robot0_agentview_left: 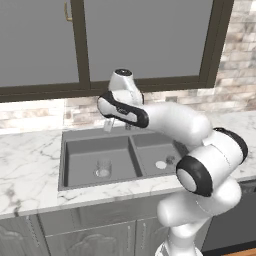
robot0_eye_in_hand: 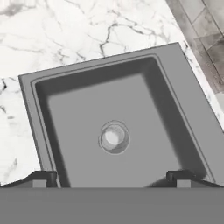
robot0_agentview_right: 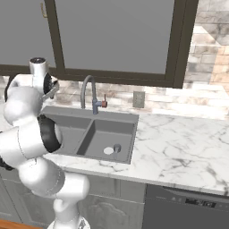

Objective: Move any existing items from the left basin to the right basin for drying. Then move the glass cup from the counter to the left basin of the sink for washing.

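Glass cup (robot0_agentview_left: 103, 167), clear and greyish with straight sides, stands upright over the white drain in the left basin (robot0_agentview_left: 82, 155) of the sink (robot0_eye_in_hand: 30, 94). The tool (robot0_eye_in_hand: 113, 176) hangs well above it, looking straight down, its fingertips (robot0_eye_in_hand: 43, 177) spread wide and holding nothing.

Glossy white rounded arm segments with black joint bands.

Arm folded up and forward, elbow low, wrist high, hand aimed down. Tool (robot0_eye_in_hand: 112, 177) empty, its two dark fingertips (robot0_eye_in_hand: 42, 178) spread wide apart, nothing between them, hanging in the air.
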